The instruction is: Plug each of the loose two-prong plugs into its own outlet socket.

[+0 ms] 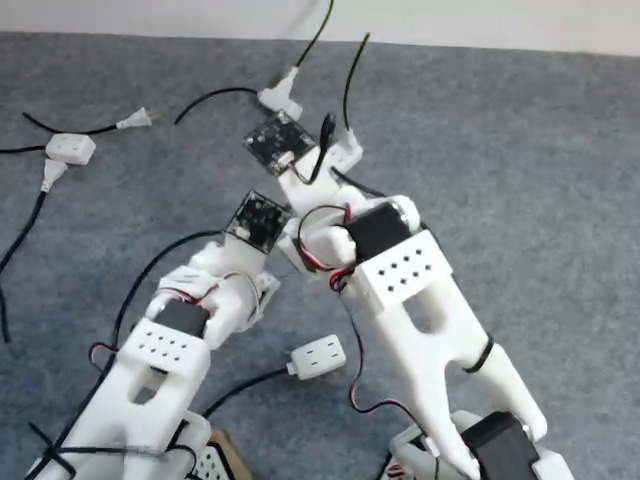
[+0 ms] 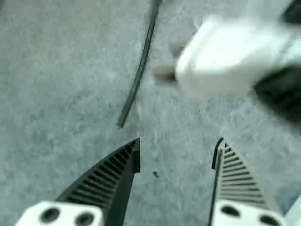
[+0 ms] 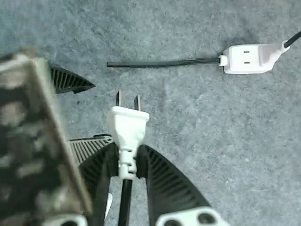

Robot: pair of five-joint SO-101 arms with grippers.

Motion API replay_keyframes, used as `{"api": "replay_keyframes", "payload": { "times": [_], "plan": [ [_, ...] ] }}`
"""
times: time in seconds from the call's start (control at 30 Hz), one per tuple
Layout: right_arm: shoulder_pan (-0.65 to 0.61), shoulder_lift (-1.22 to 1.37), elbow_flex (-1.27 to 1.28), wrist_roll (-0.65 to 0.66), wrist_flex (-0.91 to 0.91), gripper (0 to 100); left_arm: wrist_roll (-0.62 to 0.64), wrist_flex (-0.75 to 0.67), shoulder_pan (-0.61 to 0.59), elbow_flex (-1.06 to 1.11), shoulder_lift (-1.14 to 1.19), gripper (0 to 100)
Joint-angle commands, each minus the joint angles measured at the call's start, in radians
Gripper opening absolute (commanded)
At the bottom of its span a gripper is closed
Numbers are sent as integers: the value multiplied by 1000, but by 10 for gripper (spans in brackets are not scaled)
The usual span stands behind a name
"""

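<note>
Right gripper (image 3: 127, 150) clamps two-prong plug (image 3: 128, 125), prongs leading; outlet socket (image 3: 244, 59) lies beyond the plug, off-axis, lengthwise across the prongs. Left gripper (image 2: 178, 143) wide, empty.

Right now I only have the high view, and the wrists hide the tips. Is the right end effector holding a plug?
Observer: Yes. The right end effector is shut on a white two-prong plug, with its prongs clear and pointing away from it.
Operator: Left one?
Observer: The left end effector is open and empty.
Operator: Socket ahead of the plug?
Observer: A white outlet socket lies beyond the prongs, apart from them, two slots showing.
</note>
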Motion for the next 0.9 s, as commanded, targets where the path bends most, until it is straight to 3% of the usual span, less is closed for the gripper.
{"api": "replay_keyframes", "payload": {
  "times": [0.0,0.43,0.87],
  "plan": [
    [13,-38,-45,-6,4,9,-8,-12,-19,-16,-13,259],
    [42,-33,159,61,-13,9,20,-14,-237,-136,-15,257],
    [-148,-54,163,51,-41,9,29,-9,-180,-165,-7,257]
  ]
}}
